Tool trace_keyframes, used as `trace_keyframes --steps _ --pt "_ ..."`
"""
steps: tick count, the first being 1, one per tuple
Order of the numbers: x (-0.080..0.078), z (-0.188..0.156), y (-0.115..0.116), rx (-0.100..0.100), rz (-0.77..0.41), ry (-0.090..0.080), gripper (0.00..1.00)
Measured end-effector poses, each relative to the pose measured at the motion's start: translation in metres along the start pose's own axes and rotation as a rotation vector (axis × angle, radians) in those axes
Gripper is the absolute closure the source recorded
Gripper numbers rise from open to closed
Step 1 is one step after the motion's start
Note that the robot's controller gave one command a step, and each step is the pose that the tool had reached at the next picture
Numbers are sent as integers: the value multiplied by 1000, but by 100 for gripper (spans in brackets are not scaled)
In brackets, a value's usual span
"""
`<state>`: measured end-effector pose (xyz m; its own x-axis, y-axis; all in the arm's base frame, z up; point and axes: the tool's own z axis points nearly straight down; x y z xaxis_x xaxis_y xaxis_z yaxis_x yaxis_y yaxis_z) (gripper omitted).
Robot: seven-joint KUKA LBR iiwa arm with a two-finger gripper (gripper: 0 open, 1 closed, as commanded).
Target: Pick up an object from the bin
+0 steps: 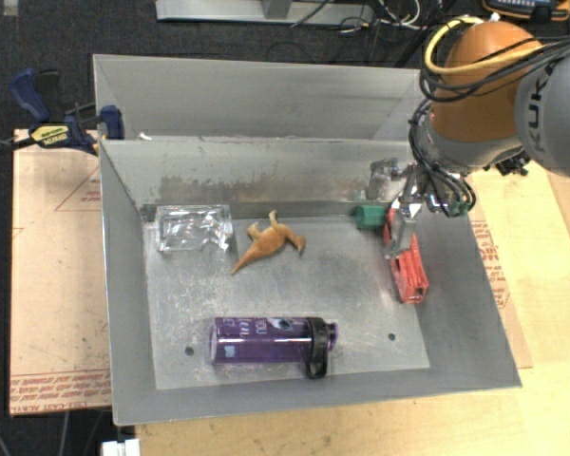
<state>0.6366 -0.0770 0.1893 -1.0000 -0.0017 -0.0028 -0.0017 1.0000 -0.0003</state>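
**Colleague:** What is the arm working over?

**Operator:** From my camera view, a narrow red ribbed piece (410, 275) lies on the bin floor at the right side, close to the foot of the right wall. It lies lengthways, its far end pointing to the back wall and its near end toward the front. The gripper (397, 218) is low over that far end. I cannot say whether it touches the piece, and I cannot tell whether it is released or clenched.

**Colleague:** What sits around it?

**Operator:** Just left of the gripper, a small green block (368, 218) rests at the foot of the back wall. Above the gripper I see the arm's rounded orange cover (484, 74) with cables looped about it, coming in from the right. Further left, near the middle of the floor, a small orange toy dinosaur (266, 242) lies on its side. Just beside it, to the left, is a clear plastic packet (194, 228). Well apart from all these, near the front of the grey metal bin (266, 103), a purple bottle (266, 340) lies on its side, its black cap (317, 346) pointing right.
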Motion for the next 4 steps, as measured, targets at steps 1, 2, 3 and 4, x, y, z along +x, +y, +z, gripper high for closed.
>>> trace_keyframes --steps 1,2,3,4 --pt "0 0 0 0 0 0 0" --pt "7 24 -21 0 -48 -4 0" --pt "16 40 -39 0 -186 -1 0" --pt "16 70 -42 0 -162 -8 0"
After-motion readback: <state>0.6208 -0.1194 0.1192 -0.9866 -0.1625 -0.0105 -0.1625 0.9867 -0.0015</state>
